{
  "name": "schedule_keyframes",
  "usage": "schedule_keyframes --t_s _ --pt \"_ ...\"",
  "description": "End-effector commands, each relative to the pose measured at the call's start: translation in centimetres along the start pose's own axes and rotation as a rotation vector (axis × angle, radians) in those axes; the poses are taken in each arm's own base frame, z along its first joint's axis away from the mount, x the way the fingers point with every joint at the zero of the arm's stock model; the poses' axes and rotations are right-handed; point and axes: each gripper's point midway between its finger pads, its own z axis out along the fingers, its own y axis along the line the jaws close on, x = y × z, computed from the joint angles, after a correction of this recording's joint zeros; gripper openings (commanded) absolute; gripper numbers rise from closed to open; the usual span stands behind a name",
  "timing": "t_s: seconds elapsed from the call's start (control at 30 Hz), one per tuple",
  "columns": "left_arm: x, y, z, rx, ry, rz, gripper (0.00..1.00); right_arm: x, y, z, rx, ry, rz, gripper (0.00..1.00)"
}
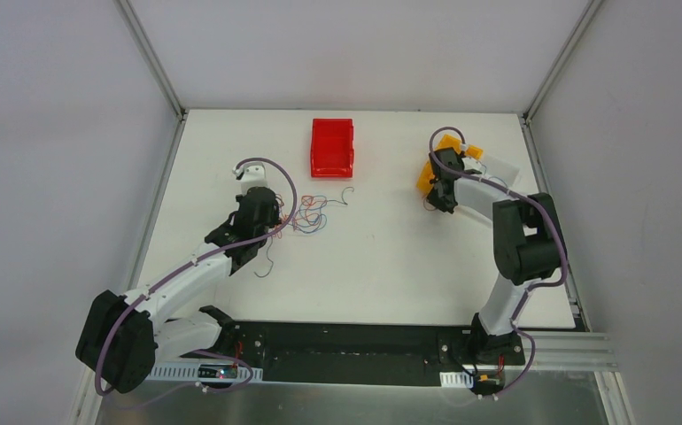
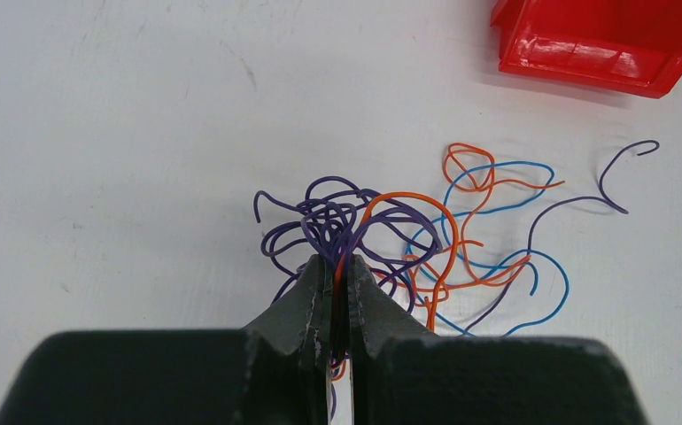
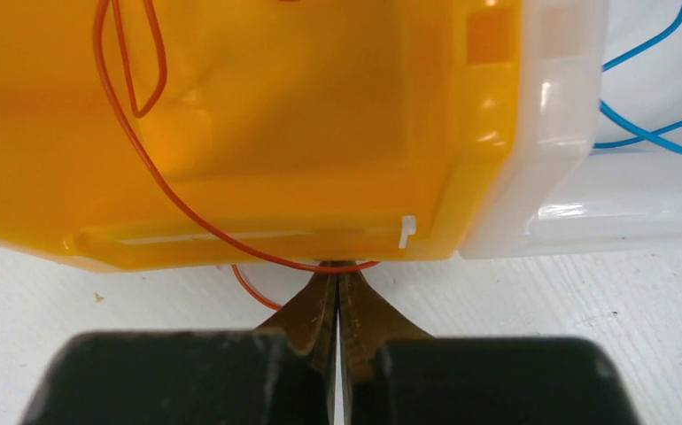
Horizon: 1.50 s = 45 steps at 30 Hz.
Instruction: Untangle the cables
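Pinching purple and orange strands, your left gripper (image 2: pixel 337 266) is closed on the cables (image 2: pixel 391 221). Their tangle lies on the table (image 2: pixel 98 133) just on the near side of the red bin (image 2: pixel 603 40). Well right of that bin, your right gripper (image 3: pixel 338 270) is closed at the yellow bin (image 3: pixel 275 133) rim. One orange wire (image 3: pixel 145 166) crosses its tips; you cannot tell whether it is pinched.
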Motion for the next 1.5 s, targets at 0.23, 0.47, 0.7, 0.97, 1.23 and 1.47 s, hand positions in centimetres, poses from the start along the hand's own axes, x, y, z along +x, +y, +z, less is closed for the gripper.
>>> schedule_keyframes --t_s 0.23,0.47,0.7,0.97,1.23,1.47 --pt "-0.9 -0.5 -0.4 0.028 -0.040 -0.011 0.00 -0.9 2.5 -4.2 -0.141 0.037 -0.018 0.00" --pt "-0.9 -0.5 -0.3 0.027 -0.037 -0.011 0.00 -4.8 3.8 -8.9 -0.238 -0.014 0.005 0.00" --pt "-0.8 -0.5 -0.3 0.026 -0.035 -0.008 0.00 -7.7 3.4 -9.6 -0.240 -0.030 0.034 0.28" --pt "-0.8 -0.6 -0.3 0.030 -0.033 -0.010 0.00 -3.8 3.1 -7.6 -0.220 0.001 -0.132 0.62" --pt "-0.6 -0.7 -0.1 0.031 -0.026 -0.005 0.00 -2.6 3.9 -4.3 -0.137 0.009 -0.248 0.59" --pt "-0.7 -0.7 -0.2 0.029 -0.030 -0.006 0.00 -2.6 3.6 -2.5 -0.030 0.002 -0.320 0.50"
